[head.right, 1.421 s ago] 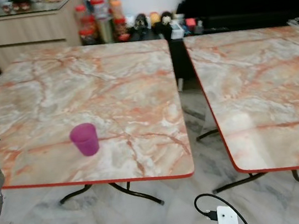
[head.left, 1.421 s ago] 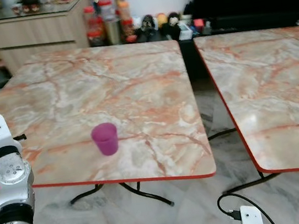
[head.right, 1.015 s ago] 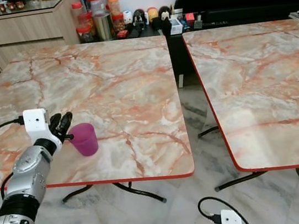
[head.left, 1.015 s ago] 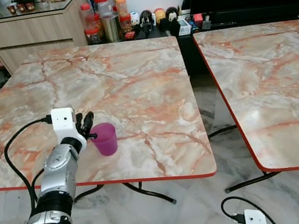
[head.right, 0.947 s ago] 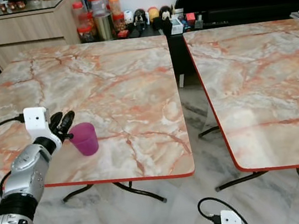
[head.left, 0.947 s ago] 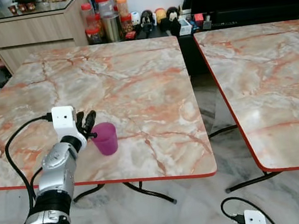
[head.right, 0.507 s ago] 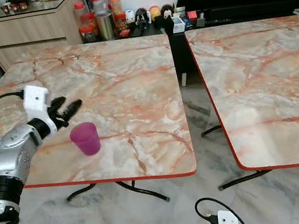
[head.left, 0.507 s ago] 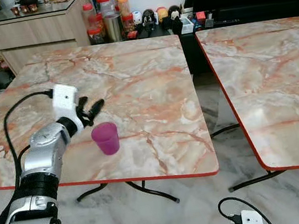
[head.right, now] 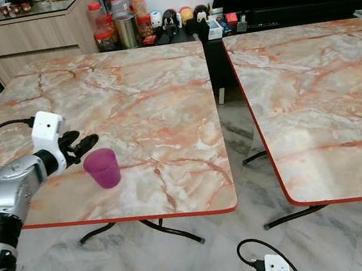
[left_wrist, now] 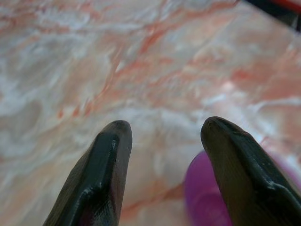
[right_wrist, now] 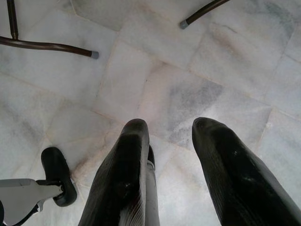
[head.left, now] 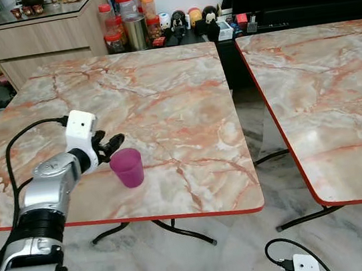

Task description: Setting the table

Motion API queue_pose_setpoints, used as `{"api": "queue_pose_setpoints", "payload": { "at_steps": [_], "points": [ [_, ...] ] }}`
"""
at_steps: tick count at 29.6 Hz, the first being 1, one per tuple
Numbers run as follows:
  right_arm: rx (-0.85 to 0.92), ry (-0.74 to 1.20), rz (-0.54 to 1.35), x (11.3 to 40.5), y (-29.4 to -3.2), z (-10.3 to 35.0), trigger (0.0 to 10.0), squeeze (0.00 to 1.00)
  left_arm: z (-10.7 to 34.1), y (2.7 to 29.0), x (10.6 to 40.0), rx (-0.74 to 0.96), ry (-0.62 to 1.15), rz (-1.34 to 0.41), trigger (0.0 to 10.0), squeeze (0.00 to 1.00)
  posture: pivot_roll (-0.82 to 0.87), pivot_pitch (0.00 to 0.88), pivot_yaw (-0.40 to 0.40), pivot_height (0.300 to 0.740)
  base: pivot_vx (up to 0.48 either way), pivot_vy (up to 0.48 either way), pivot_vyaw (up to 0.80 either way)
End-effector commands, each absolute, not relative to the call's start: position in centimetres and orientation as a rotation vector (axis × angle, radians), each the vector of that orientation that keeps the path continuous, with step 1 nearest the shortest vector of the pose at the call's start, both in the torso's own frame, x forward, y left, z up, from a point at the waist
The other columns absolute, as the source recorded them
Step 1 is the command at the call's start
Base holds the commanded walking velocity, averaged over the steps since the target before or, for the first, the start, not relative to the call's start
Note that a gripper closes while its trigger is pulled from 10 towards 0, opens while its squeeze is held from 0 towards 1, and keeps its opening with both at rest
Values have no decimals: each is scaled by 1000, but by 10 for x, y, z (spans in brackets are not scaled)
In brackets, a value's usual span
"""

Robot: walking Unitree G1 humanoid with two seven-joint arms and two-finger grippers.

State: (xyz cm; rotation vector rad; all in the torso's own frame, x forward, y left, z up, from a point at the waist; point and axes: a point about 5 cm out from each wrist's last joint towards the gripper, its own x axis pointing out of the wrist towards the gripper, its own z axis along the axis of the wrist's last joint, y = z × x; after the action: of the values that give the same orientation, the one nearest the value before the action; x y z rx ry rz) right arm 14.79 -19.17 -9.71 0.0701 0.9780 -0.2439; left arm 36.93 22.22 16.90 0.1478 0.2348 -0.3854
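A purple plastic cup (head.left: 127,167) stands upright near the front edge of the left marble table (head.left: 162,97). My left gripper (head.left: 111,145) hovers just left of and behind the cup's rim, open, with nothing between its fingers. In the left wrist view the cup (left_wrist: 207,200) lies beside and below one black finger (left_wrist: 240,160), outside the gap, and the gripper (left_wrist: 164,125) looks at bare marble. My right gripper (right_wrist: 169,125) hangs open over the floor.
A second marble table (head.left: 325,102) stands to the right across a narrow gap. Jars and small items (head.left: 131,21) line a low dark shelf behind the tables, next to a wooden cabinet (head.left: 45,33). A table leg's foot (right_wrist: 186,22) rests on the marble floor.
My left gripper has come down and reached forward over the table, ending closer to the cup's rim. The cup has stayed in place.
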Motion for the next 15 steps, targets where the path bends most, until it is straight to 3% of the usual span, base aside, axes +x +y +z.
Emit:
{"api": "queue_pose_setpoints", "payload": {
  "at_steps": [1,15],
  "points": [
    [65,980,-243,148,-192,-97,10000,0,164,228,365,166,285,-392,10000,0,49,0,31,736,0,0,0],
    [60,976,-236,150,-192,-96,10000,0,155,219,361,178,325,-456,10000,0,45,0,31,736,0,0,0]
  ]
}}
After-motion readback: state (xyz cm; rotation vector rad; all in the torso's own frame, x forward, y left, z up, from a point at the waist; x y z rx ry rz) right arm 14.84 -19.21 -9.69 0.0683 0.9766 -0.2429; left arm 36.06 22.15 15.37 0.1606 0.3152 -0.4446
